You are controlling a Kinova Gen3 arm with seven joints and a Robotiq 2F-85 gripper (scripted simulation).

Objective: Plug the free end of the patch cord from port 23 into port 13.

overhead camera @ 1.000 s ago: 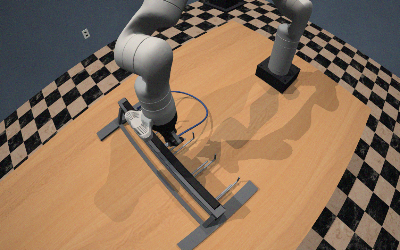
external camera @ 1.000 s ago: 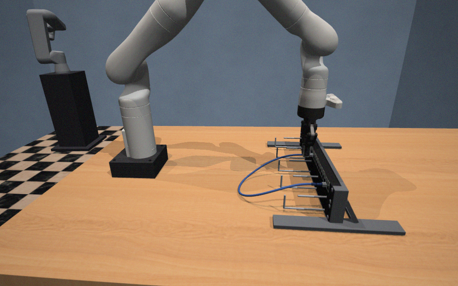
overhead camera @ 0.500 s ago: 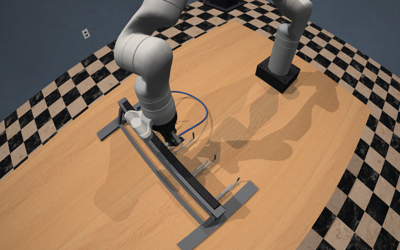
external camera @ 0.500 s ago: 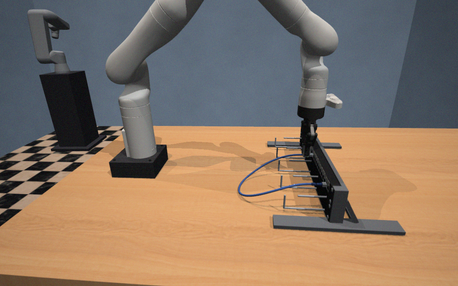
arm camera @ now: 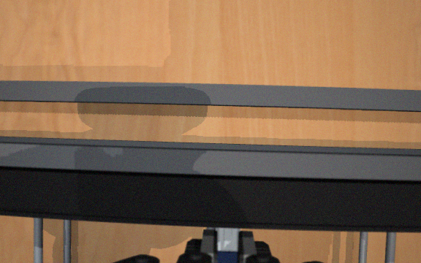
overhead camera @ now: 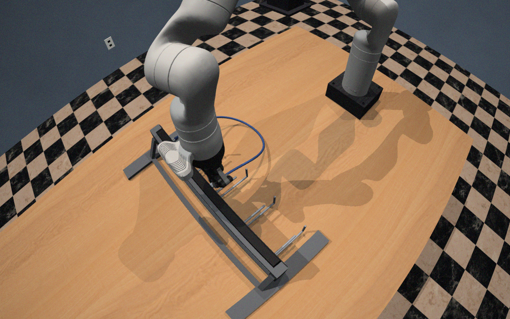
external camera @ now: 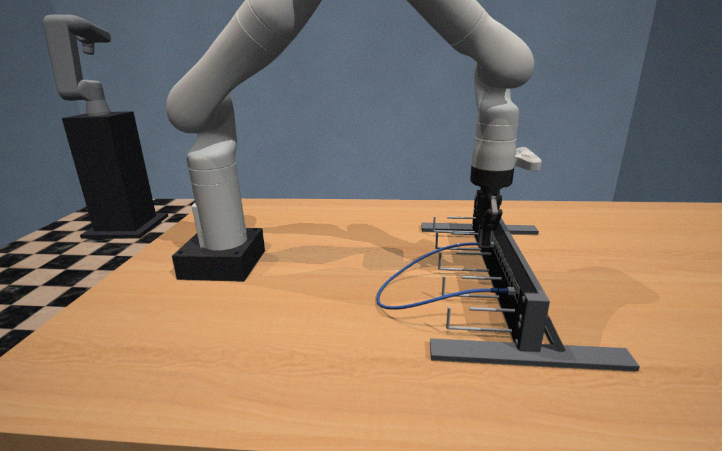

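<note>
The plug point(arm camera: 228, 237) on the free end of the blue patch cord point(external camera: 403, 273) is held at the front face of the rack point(overhead camera: 233, 217), its pale body touching the underside of the dark panel edge in the wrist view; how deep it sits in the port cannot be told; the port numbers are not legible in any view. The gripper point(external camera: 487, 230) points straight down, fingers narrowed and clamped on the plug, just beside the panel's front face. The cord bows away from the panel in a wide loop toward the arm's side of the table point(overhead camera: 387, 206); its other end is seated in a port near the rack's end post point(external camera: 533, 322). Thin grey cable-management rods point(external camera: 473, 328) project from the front, the cord passing between them. The rack stands upright on two flat cross feet point(external camera: 605, 359), in the half of the table away from the arm's base point(external camera: 184, 269), well apart from every table edge; the gripper works nearer the end where the cord is seated than the far end.
</note>
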